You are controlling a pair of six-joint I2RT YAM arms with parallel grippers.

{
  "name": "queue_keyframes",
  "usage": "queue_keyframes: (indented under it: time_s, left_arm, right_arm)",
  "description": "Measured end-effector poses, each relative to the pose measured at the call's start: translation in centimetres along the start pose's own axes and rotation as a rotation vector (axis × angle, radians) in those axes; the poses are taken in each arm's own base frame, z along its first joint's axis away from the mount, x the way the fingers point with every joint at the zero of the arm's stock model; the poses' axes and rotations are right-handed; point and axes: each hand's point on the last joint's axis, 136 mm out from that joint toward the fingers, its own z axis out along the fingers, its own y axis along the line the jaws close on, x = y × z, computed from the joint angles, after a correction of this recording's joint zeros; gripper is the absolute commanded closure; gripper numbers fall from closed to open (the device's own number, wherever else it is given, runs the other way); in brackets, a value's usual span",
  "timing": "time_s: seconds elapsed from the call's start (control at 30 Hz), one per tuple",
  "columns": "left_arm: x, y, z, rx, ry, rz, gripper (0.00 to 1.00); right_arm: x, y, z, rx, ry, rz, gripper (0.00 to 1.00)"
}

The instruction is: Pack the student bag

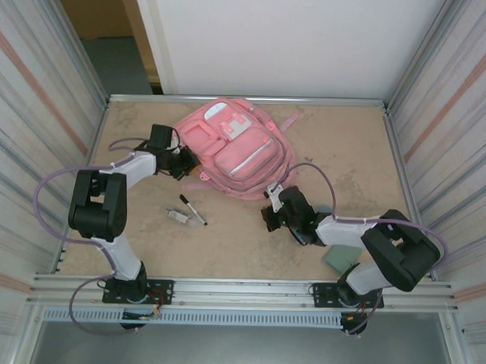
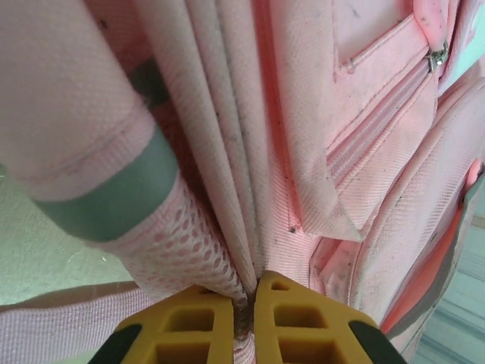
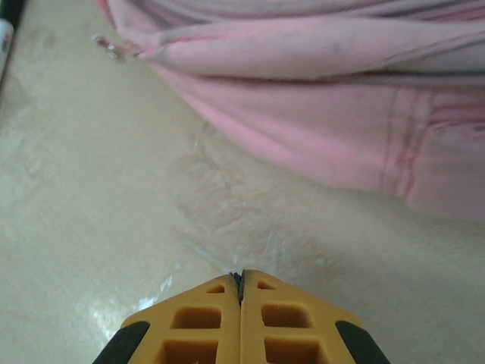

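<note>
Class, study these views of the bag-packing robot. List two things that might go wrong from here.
1. The left tool pinches only bunched fabric on the student bag; pulling may let it slip free.
2. The right tool is shut and empty near the bag's edge; moving across could knock the marker away.

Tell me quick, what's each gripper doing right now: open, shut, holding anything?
Left gripper: jaws shut on a fold of the student bag.
Right gripper: jaws shut, holding nothing.
</note>
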Motion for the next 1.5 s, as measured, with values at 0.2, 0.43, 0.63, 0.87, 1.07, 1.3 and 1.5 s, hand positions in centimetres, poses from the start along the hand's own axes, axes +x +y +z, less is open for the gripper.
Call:
queue_keyframes:
  time_s: [0.2, 0.43, 0.63, 0.87, 1.07, 1.3, 1.5]
  left_arm:
    - [2.6, 0.5, -0.3, 0.016, 0.004, -0.035, 0.52]
    - [3.6, -0.6, -3.6, -0.001, -0.044, 0.052, 0.45]
    - [5.6, -3.5, -5.5, -0.029, -0.051, 0.305, 0.42]
    - [11.0, -6.9, -3.5, -0.007, 0.037, 0.732, 0.30]
    - [11.3, -6.8, -2.2, -0.004, 0.051, 0.833, 0.28]
    - [11.8, -6.6, -1.6, 0.026, 0.070, 0.906, 0.19]
    - [11.6, -10.2, -3.5, 0.163, 0.005, 1.190, 0.10]
  right_arm:
    - [-1.2, 3.1, 0.6, -0.056, -0.001, -0.075, 0.91]
    - [-2.7, 1.0, 0.7, -0.034, -0.014, -0.013, 0.62]
    - [-5.6, -3.3, 0.0, -0.031, -0.036, 0.350, 0.46]
    - [-8.3, -3.2, 1.0, -0.056, 0.064, 0.779, 0.46]
    - [-7.0, -3.0, 3.6, -0.041, 0.191, 0.945, 0.58]
    - [-6.5, -2.1, 3.3, -0.073, 0.251, 1.022, 0.96]
    - [-10.3, -0.3, 1.3, -0.194, 0.241, 1.050, 1.00]
